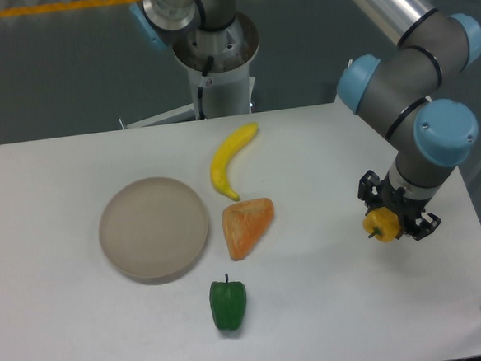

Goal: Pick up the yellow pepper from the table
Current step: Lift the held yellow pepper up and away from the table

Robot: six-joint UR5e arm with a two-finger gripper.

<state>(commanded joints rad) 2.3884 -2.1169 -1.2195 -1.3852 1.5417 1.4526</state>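
The yellow pepper [381,223] is a small lumpy yellow-orange pepper with a short dark stem pointing left. It sits between the black fingers of my gripper [392,216] at the right side of the white table [69,325]. The gripper is shut on the pepper. The pepper hangs well above the table. The arm's grey and blue wrist [436,138] rises above it toward the upper right.
A tan round plate [154,228] lies left of centre. A yellow banana [229,161], an orange wedge-shaped piece [246,226] and a green pepper [228,304] lie in the middle. The table's right edge runs close to the gripper.
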